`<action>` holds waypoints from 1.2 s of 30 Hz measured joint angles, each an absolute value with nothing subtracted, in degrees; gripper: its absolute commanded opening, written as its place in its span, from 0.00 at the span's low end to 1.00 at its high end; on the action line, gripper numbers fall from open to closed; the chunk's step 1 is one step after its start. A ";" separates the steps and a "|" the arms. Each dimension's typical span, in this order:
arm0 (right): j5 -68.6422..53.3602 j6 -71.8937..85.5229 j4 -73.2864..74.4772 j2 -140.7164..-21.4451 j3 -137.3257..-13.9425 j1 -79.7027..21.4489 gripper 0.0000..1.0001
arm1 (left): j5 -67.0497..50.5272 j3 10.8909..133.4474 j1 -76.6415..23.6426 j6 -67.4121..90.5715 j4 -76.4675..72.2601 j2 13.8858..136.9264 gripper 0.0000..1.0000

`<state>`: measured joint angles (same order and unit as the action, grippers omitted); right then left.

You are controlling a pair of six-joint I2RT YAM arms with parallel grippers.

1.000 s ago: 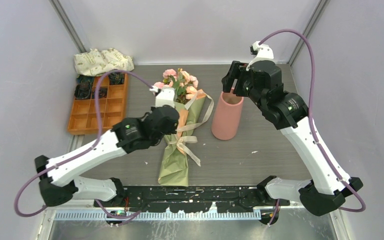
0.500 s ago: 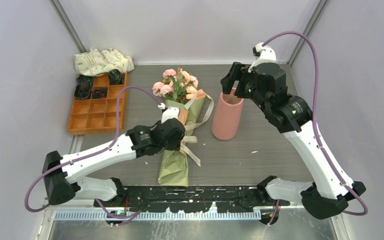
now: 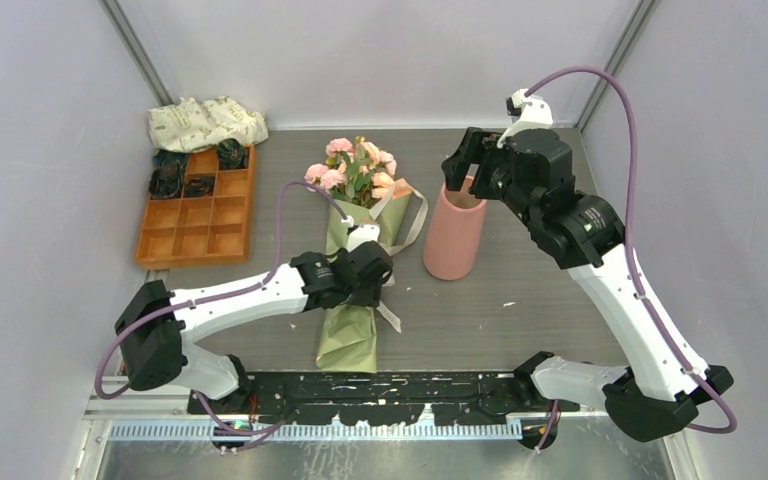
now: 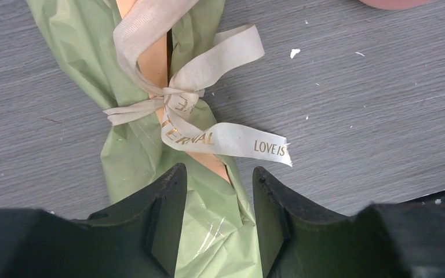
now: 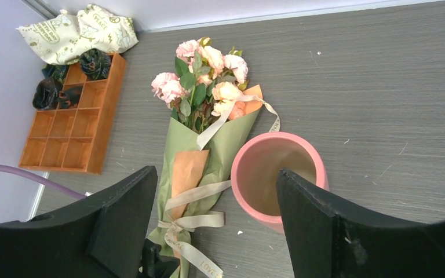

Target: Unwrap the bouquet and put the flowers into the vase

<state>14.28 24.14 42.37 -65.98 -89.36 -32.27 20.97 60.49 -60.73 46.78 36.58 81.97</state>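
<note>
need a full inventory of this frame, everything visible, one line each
bouquet of roses in a paper cone: 1, pink and peach blooms, olive-green and orange paper, lying mid-table
ribbon bow: 1, cream, tied round the bouquet
cylinder vase: 1, salmon-pink, upright right of the bouquet
compartment tray: 1, orange, far left
bunched items: about four, dark, tray's far compartments
leaf-print cloth bundle: 1, white, behind the tray
wood-grain table: 1, grey
left gripper: 1, black, open over the bouquet's lower wrap
right gripper: 1, black, open above the vase
</note>
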 measured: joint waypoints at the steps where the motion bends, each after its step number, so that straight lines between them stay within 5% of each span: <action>1: 14.31 24.14 42.37 -65.98 -89.34 -32.27 0.80 | 20.99 60.47 -60.73 46.81 36.53 82.21 0.47; 19: 14.33 24.16 41.85 -66.02 -87.96 -32.27 0.81 | 25.04 60.47 -60.66 46.13 36.12 88.23 0.44; 29: 14.31 24.18 41.63 -66.02 -87.72 -32.27 0.79 | 25.06 60.95 -60.60 45.21 34.85 91.72 0.02; 36: 14.11 24.38 41.45 -66.02 -86.43 -32.27 0.78 | 26.11 61.80 -60.49 44.80 34.98 91.18 0.00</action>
